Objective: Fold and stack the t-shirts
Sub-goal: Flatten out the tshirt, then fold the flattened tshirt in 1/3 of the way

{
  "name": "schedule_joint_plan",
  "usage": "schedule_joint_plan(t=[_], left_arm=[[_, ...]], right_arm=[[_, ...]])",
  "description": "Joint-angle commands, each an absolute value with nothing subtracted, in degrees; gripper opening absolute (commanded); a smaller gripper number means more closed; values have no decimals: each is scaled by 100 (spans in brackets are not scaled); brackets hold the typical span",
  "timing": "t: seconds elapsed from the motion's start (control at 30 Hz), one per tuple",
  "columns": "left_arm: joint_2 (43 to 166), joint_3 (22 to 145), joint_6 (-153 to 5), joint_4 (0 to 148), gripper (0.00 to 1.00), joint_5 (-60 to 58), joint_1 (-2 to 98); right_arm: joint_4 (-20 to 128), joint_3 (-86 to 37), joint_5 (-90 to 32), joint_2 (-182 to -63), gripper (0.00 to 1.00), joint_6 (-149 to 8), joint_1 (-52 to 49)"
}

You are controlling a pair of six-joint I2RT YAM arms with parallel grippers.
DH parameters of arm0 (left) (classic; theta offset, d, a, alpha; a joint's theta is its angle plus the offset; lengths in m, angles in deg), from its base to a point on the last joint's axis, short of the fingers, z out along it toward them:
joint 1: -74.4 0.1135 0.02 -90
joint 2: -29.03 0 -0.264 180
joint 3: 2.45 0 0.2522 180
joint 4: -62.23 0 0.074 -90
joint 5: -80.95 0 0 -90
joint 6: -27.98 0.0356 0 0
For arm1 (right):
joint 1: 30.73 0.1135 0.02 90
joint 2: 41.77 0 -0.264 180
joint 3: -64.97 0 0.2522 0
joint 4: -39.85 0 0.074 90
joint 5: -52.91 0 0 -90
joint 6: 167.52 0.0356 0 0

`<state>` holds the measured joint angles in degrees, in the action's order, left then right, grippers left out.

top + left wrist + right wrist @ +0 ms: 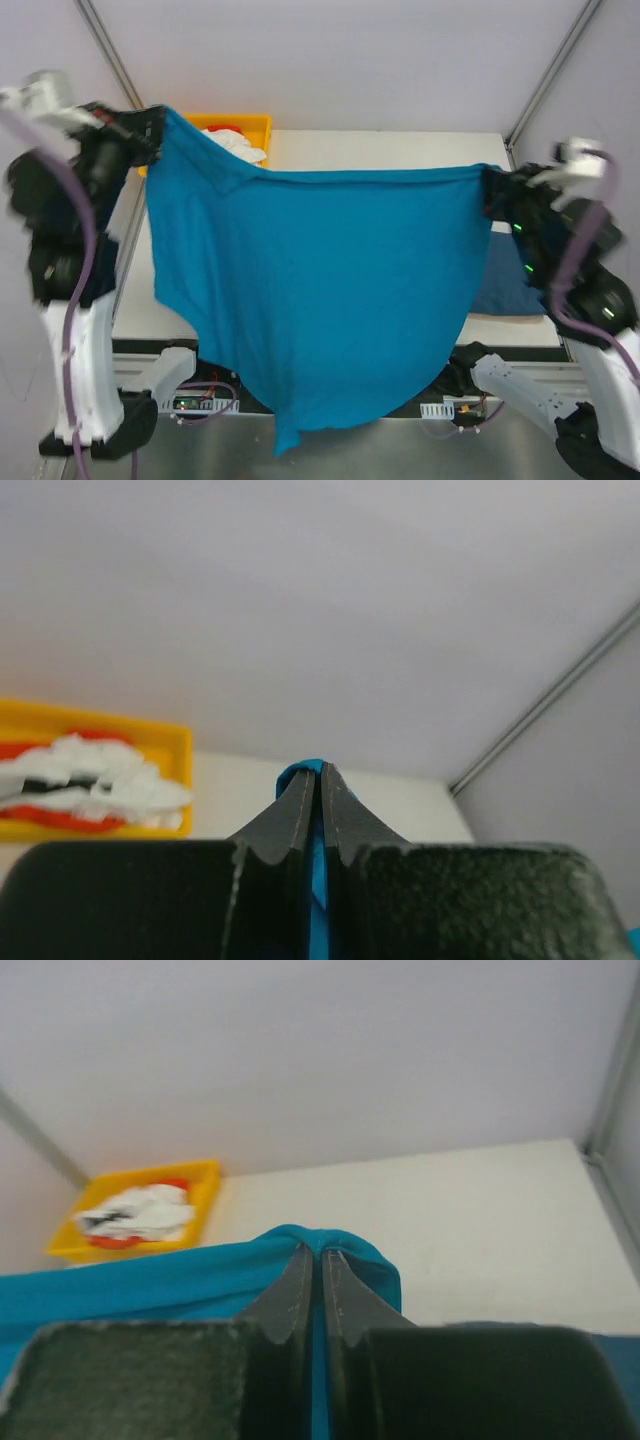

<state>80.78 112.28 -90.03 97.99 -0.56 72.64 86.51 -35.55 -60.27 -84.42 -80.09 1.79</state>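
Note:
A teal-blue t-shirt [320, 290] hangs spread in the air between my two raised arms, its lower edge drooping past the table's front. My left gripper [155, 125] is shut on its upper left corner; in the left wrist view [320, 772] a strip of teal cloth [320, 880] shows between the closed fingers. My right gripper [490, 185] is shut on its upper right corner; in the right wrist view [320, 1252] the cloth [150, 1285] bunches over the fingertips. A darker blue folded shirt [505, 280] lies on the table at the right.
A yellow bin [245, 128] with white and red cloth stands at the table's back left, also in the left wrist view [90, 770] and right wrist view [140, 1205]. The white table [400, 150] runs behind the hanging shirt. Metal frame posts [550, 70] stand at the corners.

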Motion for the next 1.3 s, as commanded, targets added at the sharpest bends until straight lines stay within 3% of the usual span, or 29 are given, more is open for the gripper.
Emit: schedule_joint_plan(t=[0.0, 0.13, 0.23, 0.37, 0.57, 0.83, 1.27], left_arm=[[9492, 10317, -8128, 9630, 0, 62, 7317], [10775, 9763, -7802, 9068, 0, 255, 7317], [12032, 10015, -7601, 9032, 0, 483, 7308], [13385, 10332, -7573, 9049, 0, 729, 7308], [13994, 10588, -7618, 9041, 0, 888, 7308], [13741, 9991, -7881, 9041, 0, 520, 7308], [11737, 8207, -8776, 9181, 0, -658, 7071]], right_arm=[[7963, -2729, -7569, -9686, 1, -8263, -101], [7244, -2166, -6219, -11097, 1, -7841, -1258], [7119, -2340, -5495, -12458, 1, -7831, -1682], [7312, -3095, -5247, -13878, 1, -8112, -1745], [7417, -3773, -5185, -14916, 1, -8200, -1745], [7654, -3879, -5370, -15041, 1, -8130, -1745], [7813, -3123, -5502, -14056, 1, -8077, -1772]])
